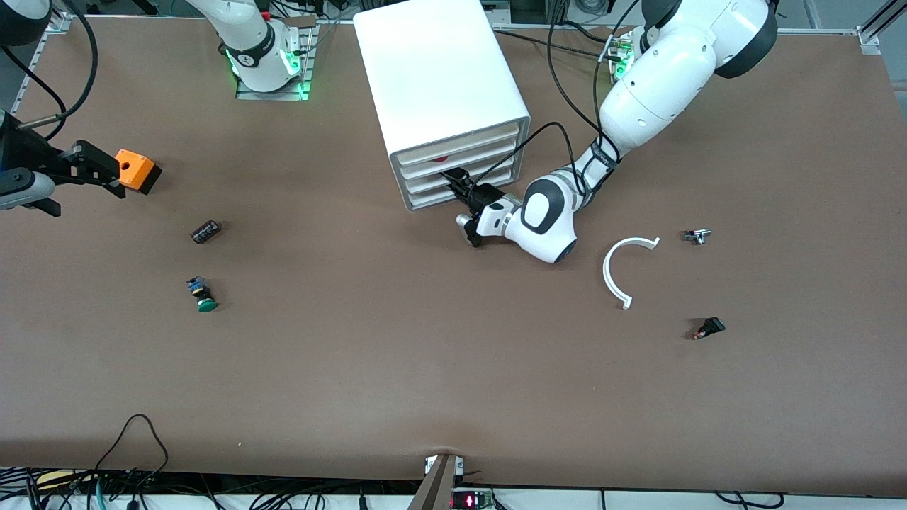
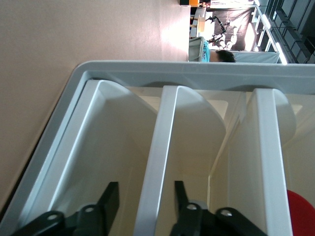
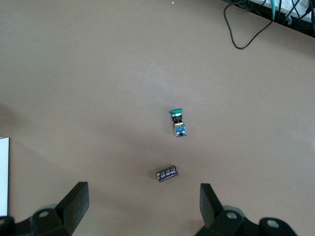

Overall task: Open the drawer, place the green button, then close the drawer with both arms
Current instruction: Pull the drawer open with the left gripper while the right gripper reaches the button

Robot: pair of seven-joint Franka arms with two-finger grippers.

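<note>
left gripper (image 2: 145, 206): fingers apart, straddling the drawer (image 2: 165, 162) front lip
right gripper (image 3: 142, 204): fingers wide apart, high over the table (image 1: 425, 368)
button (image 3: 177, 122): under it, lying on its side

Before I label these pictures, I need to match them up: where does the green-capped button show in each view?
Front view: the button lies on the brown table toward the right arm's end, nearer the camera than the small black block.
Left wrist view: not in it; only the cabinet's drawers show.
Right wrist view: near the picture's middle, cap pointing away from the block.
Shared landmark: that black block beside the button.
</note>
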